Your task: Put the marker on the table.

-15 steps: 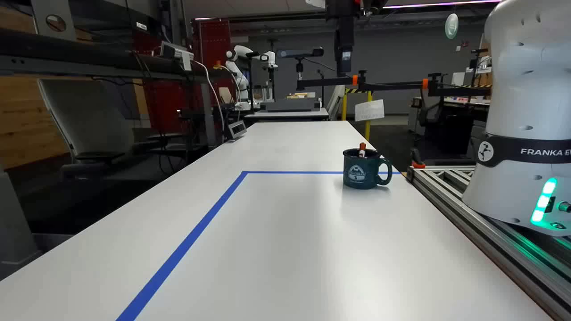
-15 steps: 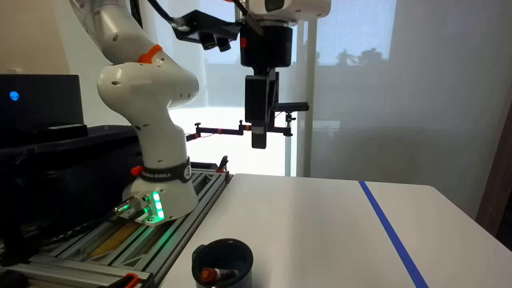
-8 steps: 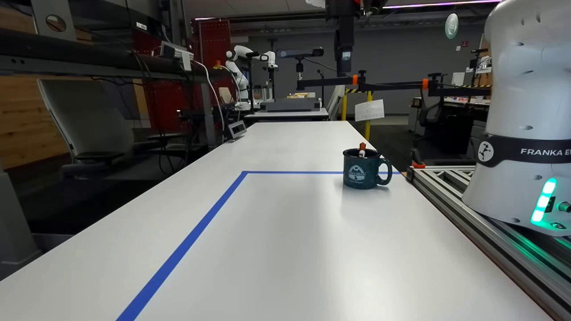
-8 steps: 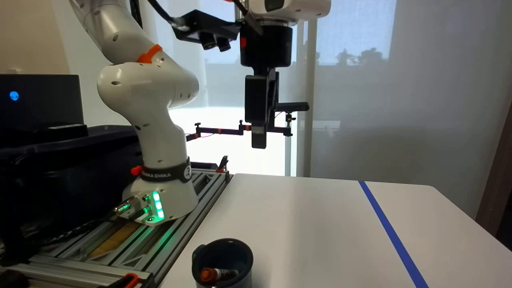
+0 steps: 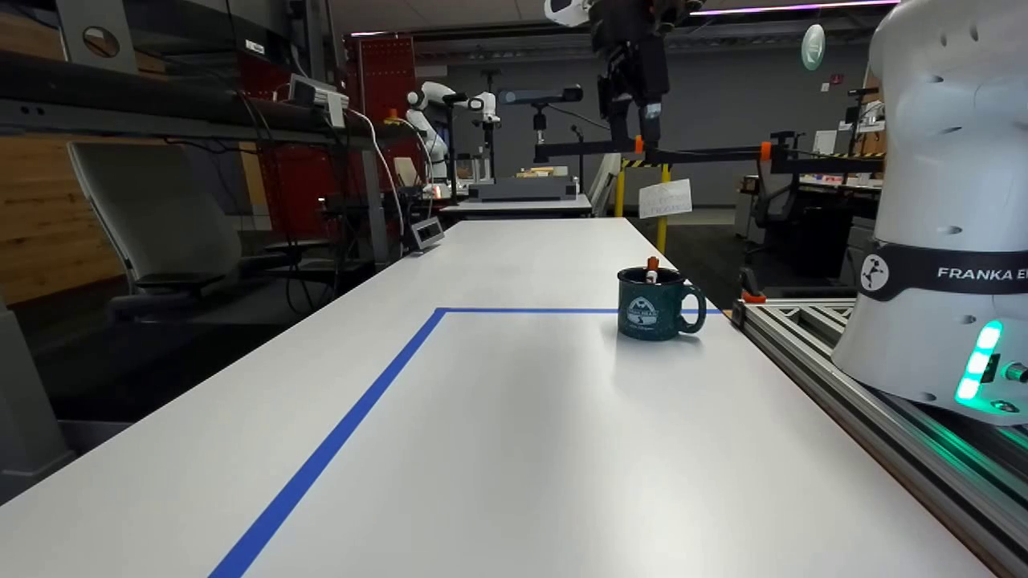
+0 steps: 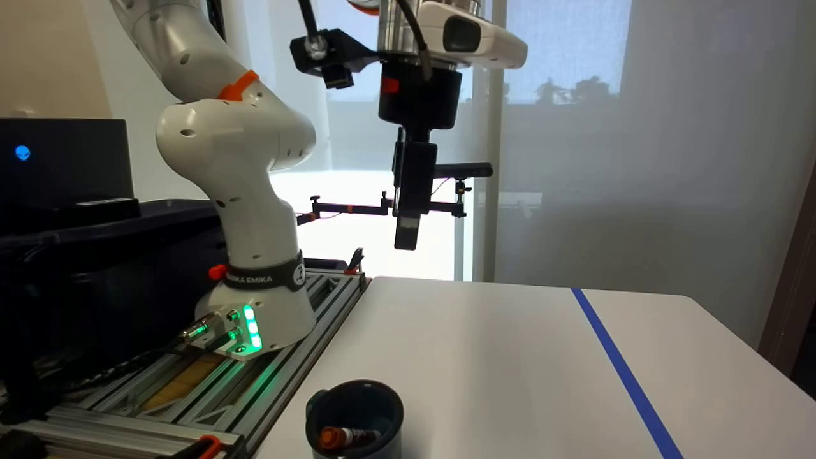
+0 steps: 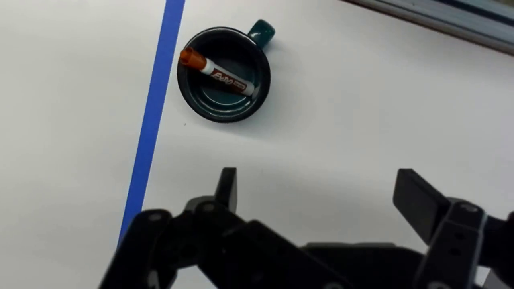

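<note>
Claw apart, nothing held. Marker below it, off to one side, leaning in mug, cap poking out. Probably light, stiff, slick; pinch at cap. Finger clearance hard to judge

Expo marker, wrist view: "EXPO" on brown label; smaller print illegible. Black band on Franka arm base: "FRANKA EMIKA" across both exterior views, incomplete in each, plus round logo. Dark teal mug: white emblem, lettering too small. Black laptop: blue alien-head logo. Paper sign: writing unreadable.
</note>
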You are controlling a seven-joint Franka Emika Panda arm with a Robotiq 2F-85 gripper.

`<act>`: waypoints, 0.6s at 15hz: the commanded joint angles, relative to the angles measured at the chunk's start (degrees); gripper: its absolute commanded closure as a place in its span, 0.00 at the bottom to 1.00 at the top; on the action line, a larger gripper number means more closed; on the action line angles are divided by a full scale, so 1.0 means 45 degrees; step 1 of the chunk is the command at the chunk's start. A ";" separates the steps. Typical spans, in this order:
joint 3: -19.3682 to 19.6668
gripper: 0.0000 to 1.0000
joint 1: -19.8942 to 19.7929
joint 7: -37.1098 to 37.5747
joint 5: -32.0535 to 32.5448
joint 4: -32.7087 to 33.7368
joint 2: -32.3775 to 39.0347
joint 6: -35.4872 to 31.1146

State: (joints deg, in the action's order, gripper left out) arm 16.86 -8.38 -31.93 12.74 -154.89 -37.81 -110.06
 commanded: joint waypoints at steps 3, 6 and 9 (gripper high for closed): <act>0.0321 0.00 -0.0135 -0.2639 0.2447 -0.0270 0.0812 -0.0519; 0.0450 0.00 -0.0428 -0.3520 0.3958 -0.0706 0.1313 -0.1832; 0.0647 0.00 -0.0758 -0.3999 0.4924 -0.0677 0.2395 -0.3569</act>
State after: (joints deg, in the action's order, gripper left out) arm 19.04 -10.13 -46.79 30.93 -157.95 -30.98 -119.95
